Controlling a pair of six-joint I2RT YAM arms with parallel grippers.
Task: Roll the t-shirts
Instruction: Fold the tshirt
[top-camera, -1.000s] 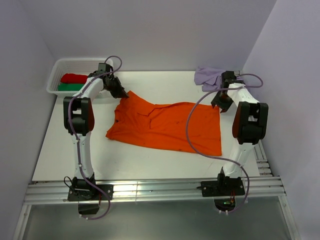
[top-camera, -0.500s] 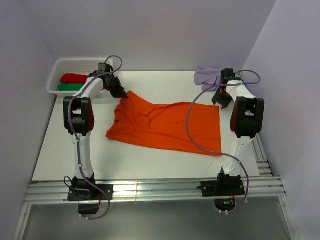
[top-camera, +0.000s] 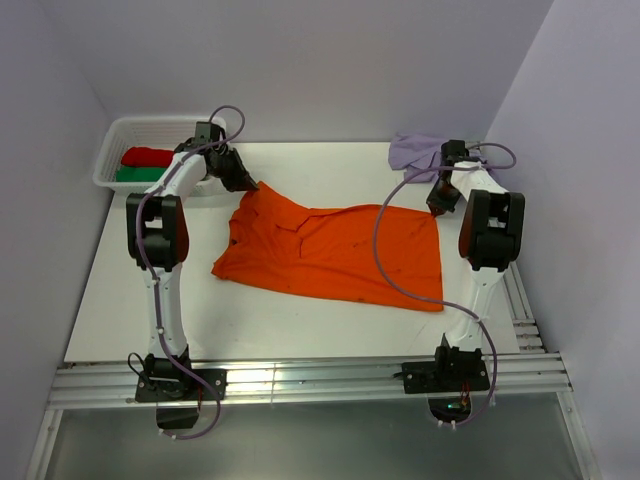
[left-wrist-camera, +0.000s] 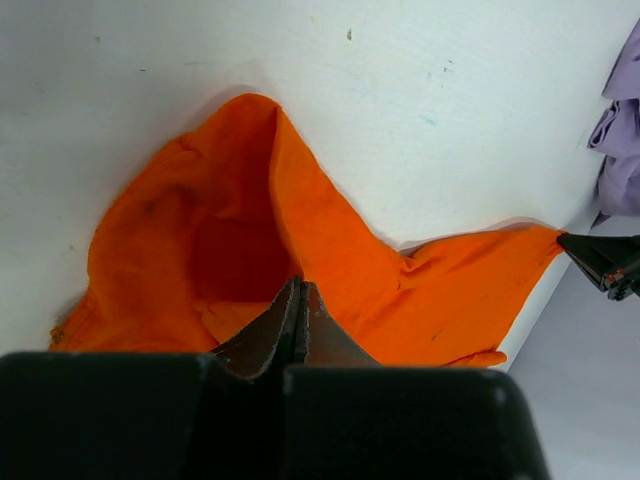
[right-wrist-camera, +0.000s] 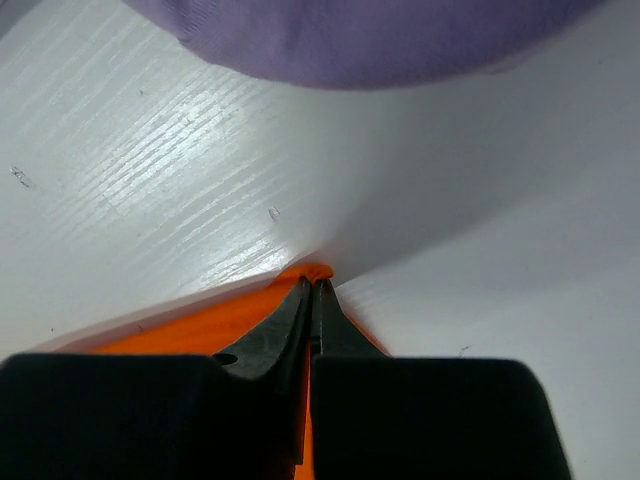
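The orange t-shirt (top-camera: 330, 250) lies spread across the middle of the white table (top-camera: 130, 300). My left gripper (top-camera: 244, 183) is shut on its far left corner, and in the left wrist view the closed fingertips (left-wrist-camera: 298, 287) sit against orange cloth (left-wrist-camera: 190, 230). My right gripper (top-camera: 437, 204) is shut on the far right corner; the right wrist view shows its gripper (right-wrist-camera: 314, 286) pinching the orange t-shirt's tip (right-wrist-camera: 318, 270). The lilac t-shirt (top-camera: 415, 152) lies crumpled at the back right, just beyond the right gripper, and also shows as lilac cloth (right-wrist-camera: 350, 40).
A white basket (top-camera: 108, 160) stands at the back left, holding a red roll (top-camera: 147, 157) and a green roll (top-camera: 135, 174). Walls close in the table on three sides. A metal rail (top-camera: 300, 380) runs along the near edge.
My right gripper has shifted slightly toward the back and closed on the far right corner of the orange t-shirt. The left arm has not moved.
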